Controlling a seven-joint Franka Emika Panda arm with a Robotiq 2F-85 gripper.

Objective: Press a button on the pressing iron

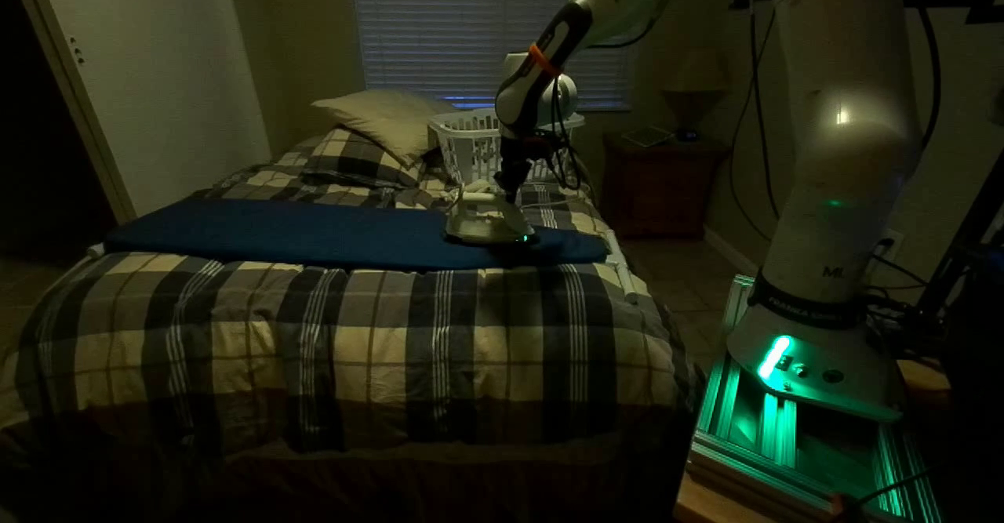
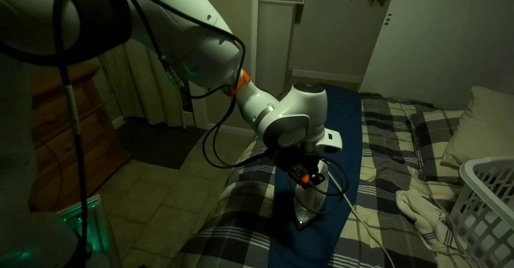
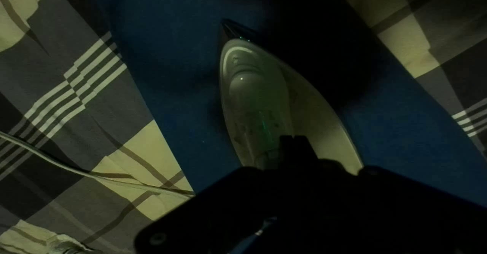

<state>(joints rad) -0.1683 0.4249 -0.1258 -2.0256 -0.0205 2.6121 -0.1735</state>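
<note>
Pressing iron [image 3: 255, 90]: sits soleplate down on blue board [image 1: 314, 229], near the board end closest to the robot base [image 1: 847, 354]. In wrist view, nose toward top of frame, tiny green glints just behind the tip. Gripper [image 3: 293, 141]: directly over the iron, aimed down, clenched, fingertips side by side. Contact with the iron's top: cannot tell, too dark. Looped handle [image 1: 477, 197]: in an exterior view, shows just beside the gripper.

Blue board: lies flat across the plaid bedding [image 1: 376, 350]. Pale cord [image 2: 367, 224]: trails from beside the iron over the bedding. White laundry basket [image 1: 471, 135]: stands on the bedding in both exterior views, apart from the board. Crumpled white cloth [image 2: 419, 213]: lies near the basket. Pale pillow [image 2: 478, 127]: rests against a plaid pillow [image 2: 435, 127]. Green light strip [image 1: 775, 357]: glows on the robot base. Blinds [image 1: 486, 37]: lowered, beyond the bedding.
</note>
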